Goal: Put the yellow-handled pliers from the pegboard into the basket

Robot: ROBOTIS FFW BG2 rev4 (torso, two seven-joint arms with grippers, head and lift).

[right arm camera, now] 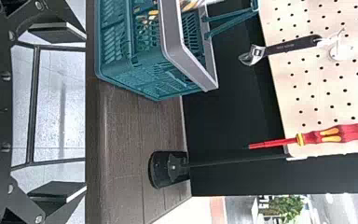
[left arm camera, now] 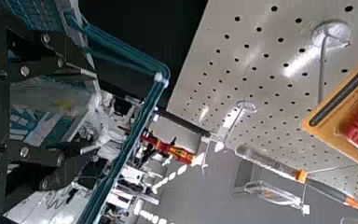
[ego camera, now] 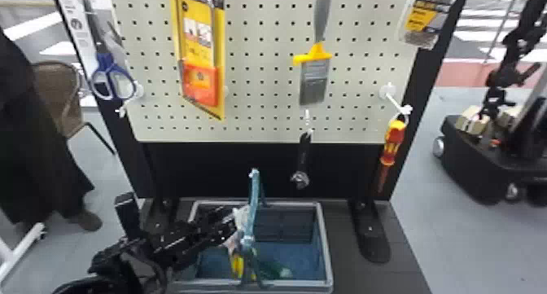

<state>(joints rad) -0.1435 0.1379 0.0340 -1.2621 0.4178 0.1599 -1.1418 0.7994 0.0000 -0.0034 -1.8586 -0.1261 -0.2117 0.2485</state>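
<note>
Over the basket's left part, the left gripper's fingers stand apart; the yellow-handled pliers show just below, within the near rim. At near right, the right gripper's fingers are wide open.

Dark wood-grained worktop, on which we see a grey-rimmed teal basket, upright, between two black support feet.
</note>
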